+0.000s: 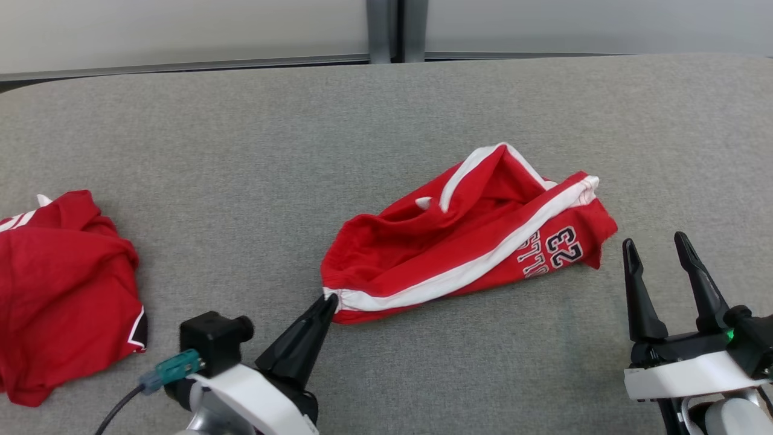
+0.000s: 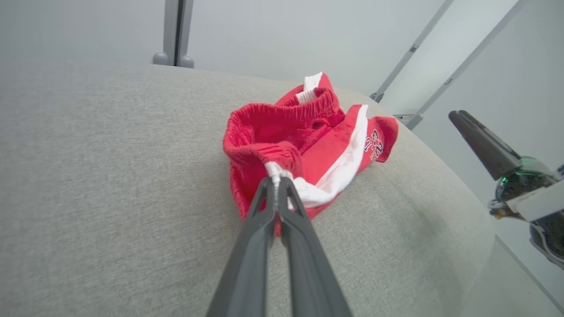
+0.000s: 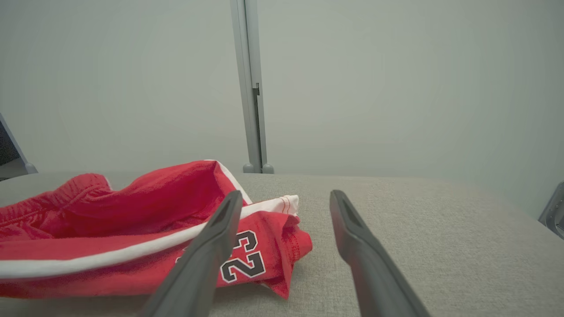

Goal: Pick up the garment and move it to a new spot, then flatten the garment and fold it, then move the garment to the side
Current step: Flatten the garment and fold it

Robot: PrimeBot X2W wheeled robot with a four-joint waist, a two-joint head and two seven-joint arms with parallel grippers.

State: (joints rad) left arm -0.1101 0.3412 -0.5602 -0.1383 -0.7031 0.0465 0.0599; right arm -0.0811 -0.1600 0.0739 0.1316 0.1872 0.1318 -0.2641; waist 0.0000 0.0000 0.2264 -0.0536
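Note:
The garment (image 1: 459,241) is a pair of red shorts with white side stripes and a black "23", crumpled on the grey table (image 1: 386,109). My left gripper (image 1: 329,300) is shut on the white-striped waistband corner nearest me; in the left wrist view the fingertips (image 2: 276,181) pinch that white edge of the shorts (image 2: 308,132). My right gripper (image 1: 655,243) stands open just right of the shorts' hem, with nothing between its fingers. In the right wrist view the shorts (image 3: 132,229) lie left of and partly behind the left finger (image 3: 220,229).
A second crumpled red garment (image 1: 60,290) lies at the table's left edge. A grey post (image 1: 386,30) stands against the pale wall behind the table's far edge. The table's rounded right edge (image 2: 484,211) drops away near my right gripper (image 2: 460,115).

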